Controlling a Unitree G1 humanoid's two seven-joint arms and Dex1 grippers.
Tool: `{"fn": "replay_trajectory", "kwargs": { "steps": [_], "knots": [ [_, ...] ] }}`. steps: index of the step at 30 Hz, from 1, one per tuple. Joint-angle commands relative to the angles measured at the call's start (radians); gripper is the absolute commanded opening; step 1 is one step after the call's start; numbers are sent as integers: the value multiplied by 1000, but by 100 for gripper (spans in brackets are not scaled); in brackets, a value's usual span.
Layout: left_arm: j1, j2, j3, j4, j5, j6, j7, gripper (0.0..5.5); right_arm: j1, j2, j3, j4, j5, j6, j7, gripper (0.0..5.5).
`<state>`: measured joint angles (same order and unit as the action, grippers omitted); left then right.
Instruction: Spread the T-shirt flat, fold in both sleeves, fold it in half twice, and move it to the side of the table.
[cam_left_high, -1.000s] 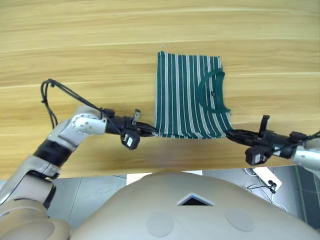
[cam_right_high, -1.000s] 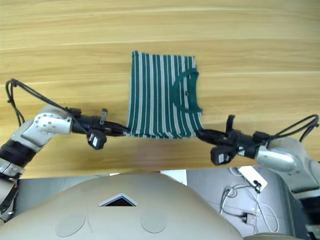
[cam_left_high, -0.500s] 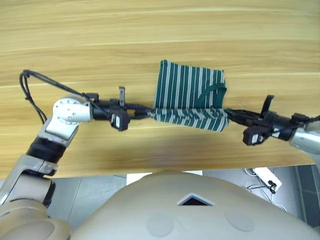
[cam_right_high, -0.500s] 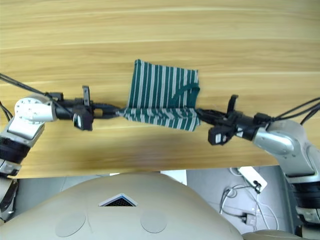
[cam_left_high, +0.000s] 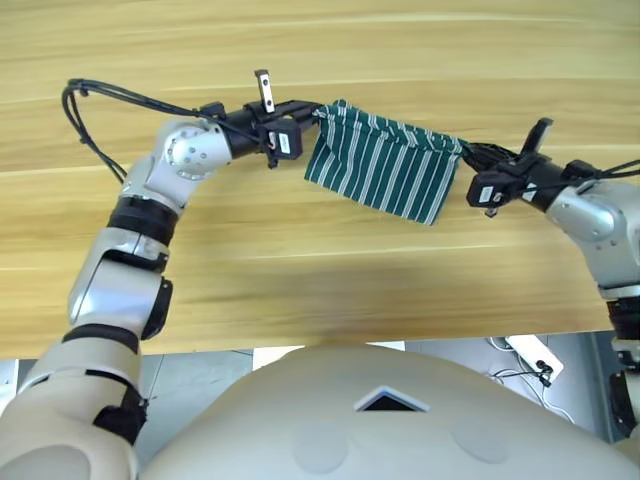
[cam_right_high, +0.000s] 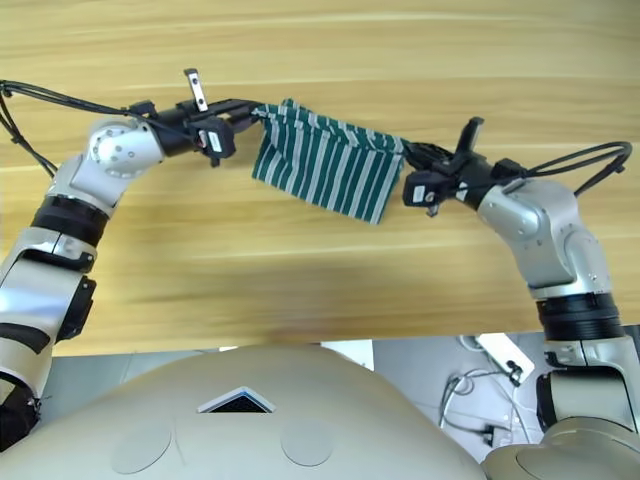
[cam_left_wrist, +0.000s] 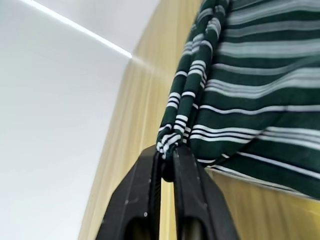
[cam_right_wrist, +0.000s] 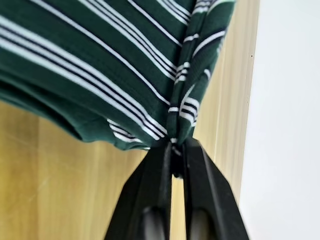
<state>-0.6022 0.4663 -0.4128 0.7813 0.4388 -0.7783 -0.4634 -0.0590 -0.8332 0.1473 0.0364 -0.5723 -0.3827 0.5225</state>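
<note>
Your left gripper (cam_left_high: 316, 111) is clamped on one corner of the shirt (cam_left_high: 385, 168), which hangs folded over the table (cam_left_high: 300, 250) — the right gripper (cam_left_high: 463, 150) pinches the other corner. Lower both ends evenly and taut, so the fold lands square.

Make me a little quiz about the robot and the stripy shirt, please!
1. True or false: only the left gripper holds the T-shirt, and the right gripper is open.
2. What pattern is on the T-shirt? A dots, B stripes, C stars.
3. Fill the gap: the T-shirt hangs between the two grippers above a ____ table.

Key: 1 false, both grippers are shut on a corner of it. 2 B. 3 wooden.
</note>
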Motion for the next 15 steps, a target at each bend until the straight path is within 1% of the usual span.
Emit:
{"fn": "replay_trajectory", "kwargs": {
  "steps": [1,5,8,9,10,12,14,15],
  "knots": [
    [-77,-42,-54,217,103,20,96,21,-38,42,70,84,-52,26,-12,12],
    [-121,-109,-79,368,134,22,156,21,-44,82,149,165,-103,29,-27,12],
    [-159,-151,-82,437,147,54,224,21,-11,81,175,160,-88,17,-22,12],
    [-168,-160,-82,452,149,64,239,21,-5,78,177,156,-81,14,-23,40],
    [-175,-167,-81,463,148,68,248,48,5,75,171,147,-68,13,-24,51],
    [-184,-177,-73,477,134,69,259,79,23,71,153,126,-36,16,-29,86],
    [-192,-182,-61,484,121,67,277,106,30,74,125,112,0,30,-43,112],
    [-196,-183,-54,485,115,64,291,112,29,82,92,102,39,49,-52,117]
  ]
}}
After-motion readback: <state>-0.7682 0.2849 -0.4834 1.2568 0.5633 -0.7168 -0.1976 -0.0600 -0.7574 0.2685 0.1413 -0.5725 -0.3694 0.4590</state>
